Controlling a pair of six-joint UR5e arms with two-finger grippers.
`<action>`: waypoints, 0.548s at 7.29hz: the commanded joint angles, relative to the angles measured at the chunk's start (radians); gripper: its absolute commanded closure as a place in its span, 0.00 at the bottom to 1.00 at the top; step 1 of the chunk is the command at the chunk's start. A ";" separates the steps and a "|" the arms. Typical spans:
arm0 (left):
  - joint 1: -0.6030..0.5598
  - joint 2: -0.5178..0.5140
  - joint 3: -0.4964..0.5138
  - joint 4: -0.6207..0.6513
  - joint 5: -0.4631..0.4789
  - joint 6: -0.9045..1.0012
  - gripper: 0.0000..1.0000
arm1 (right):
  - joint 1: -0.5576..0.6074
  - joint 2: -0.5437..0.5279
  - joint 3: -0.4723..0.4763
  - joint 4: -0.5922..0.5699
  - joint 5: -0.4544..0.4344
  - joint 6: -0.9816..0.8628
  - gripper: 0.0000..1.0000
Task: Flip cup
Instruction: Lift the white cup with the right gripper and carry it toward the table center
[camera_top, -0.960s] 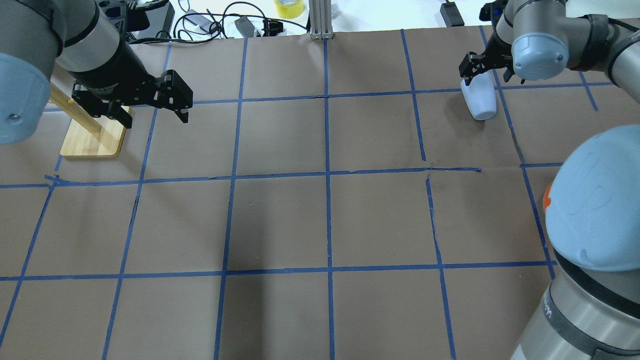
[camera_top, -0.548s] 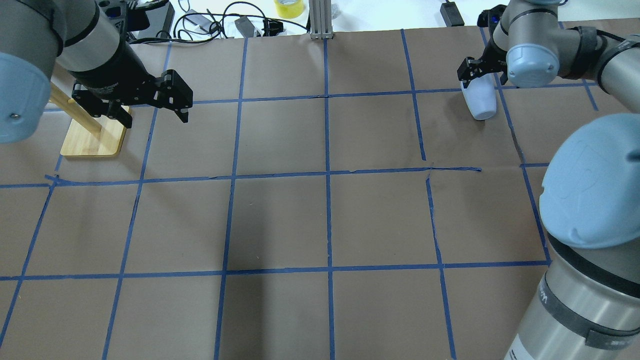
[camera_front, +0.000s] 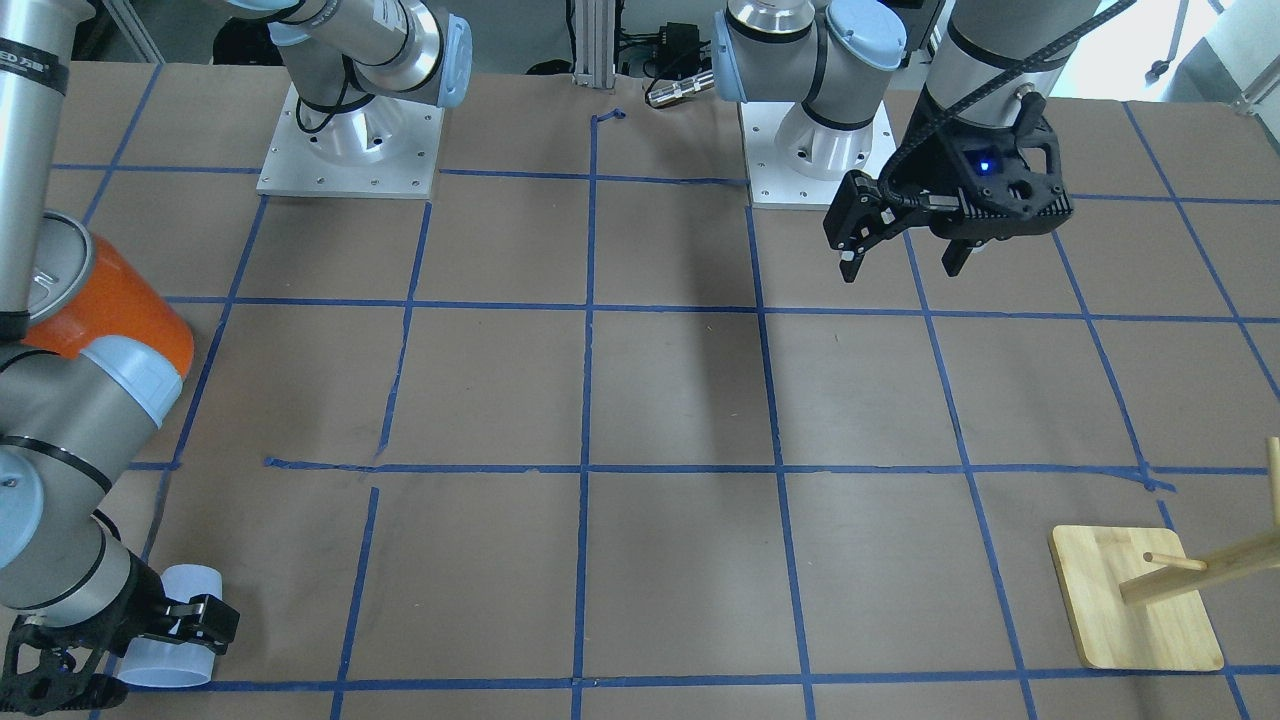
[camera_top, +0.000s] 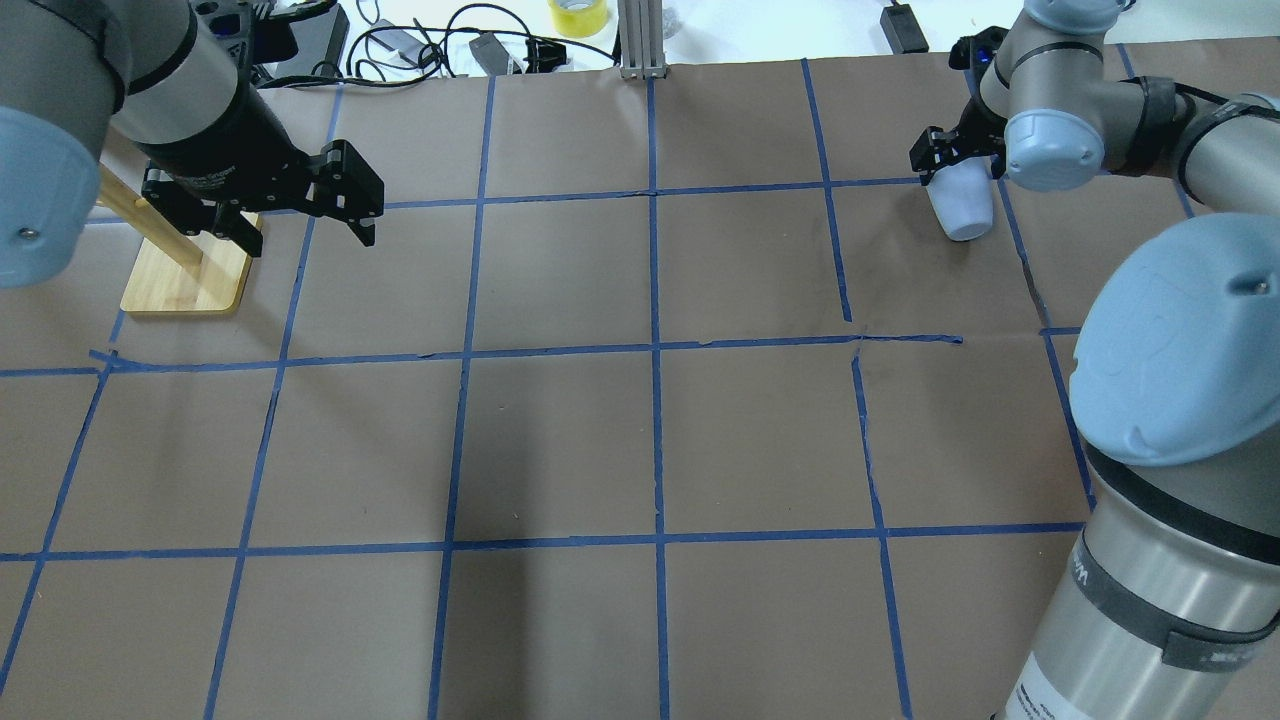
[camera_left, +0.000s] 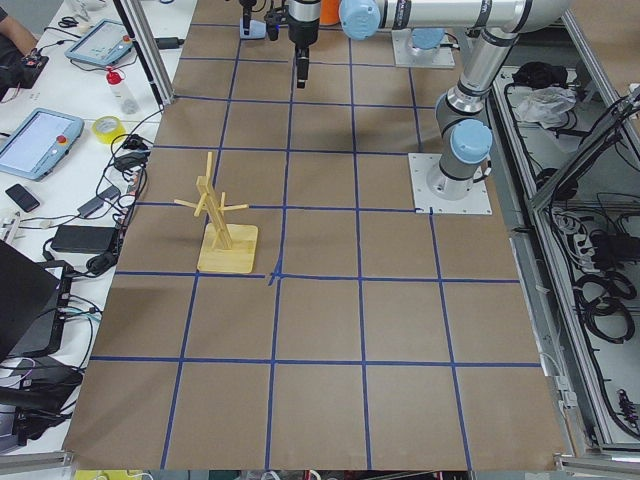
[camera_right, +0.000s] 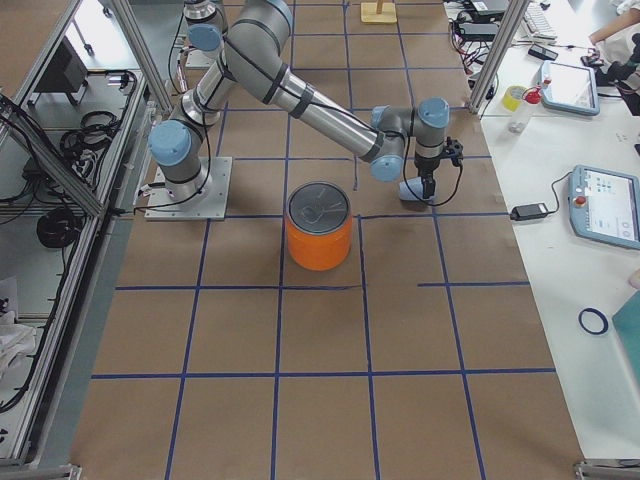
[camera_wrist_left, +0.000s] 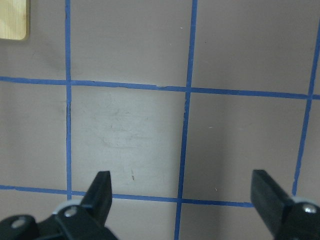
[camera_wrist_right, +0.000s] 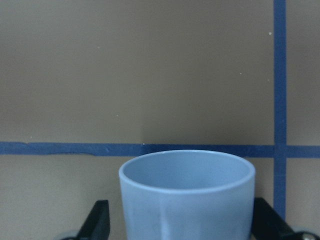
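Cup (camera_top: 962, 210) is bracketed by the right pincer (camera_wrist_right: 180, 210). Its two fingers (camera_wrist_right: 99, 220) stand wide apart, one on each side of the tumbler's wall. In the right wrist view a sliver of table shows between the plastic and the finger at the view's left, so the jaws have hold of nothing. The cup rests on the table (camera_top: 650, 440), in the far right part as seen from overhead, just beside a blue tape line (camera_wrist_right: 279, 75). The wrist view shows its open rim; it lies on its side, its mouth facing away from the robot. Further out, the orange can (camera_right: 319, 228) stands apart from the cup, on the robot's side of it. Across the table the left pincer (camera_wrist_left: 181, 175) hangs over bare paper near the wooden rack (camera_front: 1135, 600), equally wide open and empty.

I judge the step in hand to be the approach for the grasp: the fingers are in position and the squeeze is not yet made. The next move calls for closing evenly on the smooth tapered wall, firmly enough that it does not slip. After that comes lifting clear and tipping the cup a quarter turn before setting it down upright.
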 joint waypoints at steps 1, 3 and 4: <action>0.010 -0.002 -0.008 0.005 -0.001 0.003 0.00 | -0.008 0.011 -0.006 0.000 0.012 -0.022 0.00; 0.007 0.005 -0.013 -0.008 0.014 0.000 0.00 | -0.008 0.011 -0.011 -0.003 0.012 -0.046 0.00; 0.007 0.005 -0.014 -0.008 0.014 0.000 0.00 | -0.008 0.016 -0.011 -0.002 0.012 -0.046 0.01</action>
